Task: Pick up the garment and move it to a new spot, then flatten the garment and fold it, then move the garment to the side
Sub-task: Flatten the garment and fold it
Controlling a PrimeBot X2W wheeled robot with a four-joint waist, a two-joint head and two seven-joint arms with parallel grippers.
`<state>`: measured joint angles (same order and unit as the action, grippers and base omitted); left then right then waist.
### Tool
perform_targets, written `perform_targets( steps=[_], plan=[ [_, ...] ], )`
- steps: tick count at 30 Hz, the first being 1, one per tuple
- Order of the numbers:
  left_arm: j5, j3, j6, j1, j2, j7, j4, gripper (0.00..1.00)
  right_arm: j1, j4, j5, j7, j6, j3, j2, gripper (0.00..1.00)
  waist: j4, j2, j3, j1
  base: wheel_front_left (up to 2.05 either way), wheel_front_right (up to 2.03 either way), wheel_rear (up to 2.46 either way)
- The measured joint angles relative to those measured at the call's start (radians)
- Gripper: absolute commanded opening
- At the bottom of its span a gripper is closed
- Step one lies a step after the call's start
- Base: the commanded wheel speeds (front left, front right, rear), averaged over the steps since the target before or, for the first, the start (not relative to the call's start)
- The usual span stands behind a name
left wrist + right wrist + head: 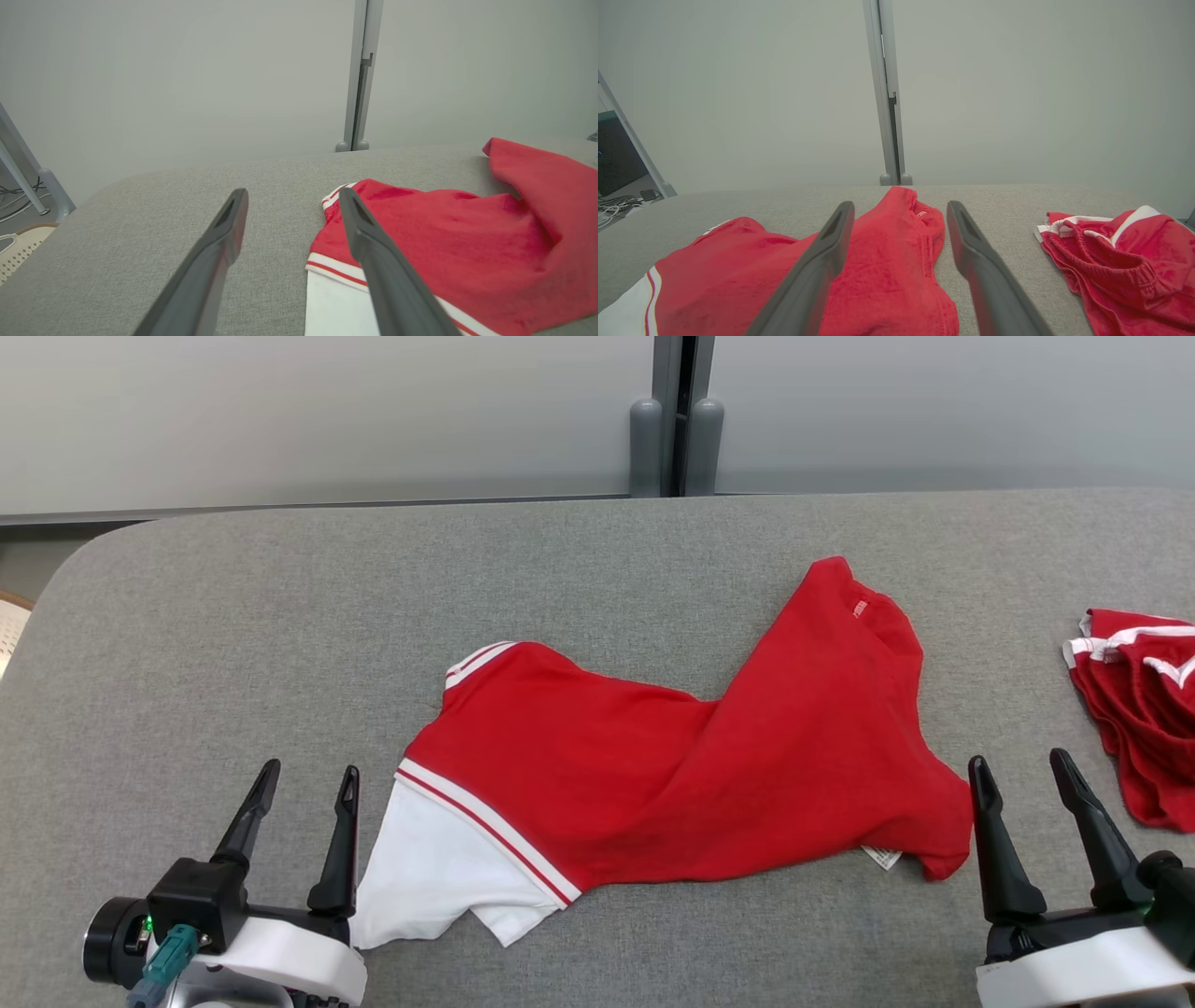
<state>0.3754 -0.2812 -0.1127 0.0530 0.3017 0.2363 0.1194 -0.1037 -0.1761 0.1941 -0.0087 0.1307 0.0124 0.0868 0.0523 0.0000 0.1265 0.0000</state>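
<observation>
The garment point(672, 775) lies on the bench point(280, 616), right of centre. The left gripper point(308, 773) sits just beside its near-left corner, the right gripper point(1019, 761) just beside its near-right end. Shorts point(1144, 709) lie farther right, apart. A post point(674, 429) stands behind the bench.

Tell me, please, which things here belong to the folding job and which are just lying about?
Job: crumpled red shirt with white striped sleeve; left gripper; right gripper, both open.
Lying about: bunched red garment with white trim, far right.
</observation>
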Motion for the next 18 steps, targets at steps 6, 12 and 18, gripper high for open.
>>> perform_targets(
  steps=[6,12,18],
  plan=[
    [0.004,-0.002,-0.003,0.000,0.002,-0.003,-0.005,1.00,0.000,0.000,0.000,0.002,0.000,-0.002,-0.001,1.00,0.003,0.0000,0.001,0.0000,0.00,0.00,0.00],
    [0.007,-0.025,0.007,0.000,0.004,-0.027,0.003,1.00,0.000,0.004,0.000,0.002,0.000,-0.002,-0.003,1.00,0.005,0.0000,0.007,0.0000,0.00,0.00,0.00],
    [0.061,-0.081,0.041,-0.039,-0.028,-0.133,0.104,1.00,0.001,0.018,0.003,0.002,0.000,0.003,-0.005,1.00,-0.001,0.0000,0.031,0.0000,0.00,0.00,0.00]
  ],
)
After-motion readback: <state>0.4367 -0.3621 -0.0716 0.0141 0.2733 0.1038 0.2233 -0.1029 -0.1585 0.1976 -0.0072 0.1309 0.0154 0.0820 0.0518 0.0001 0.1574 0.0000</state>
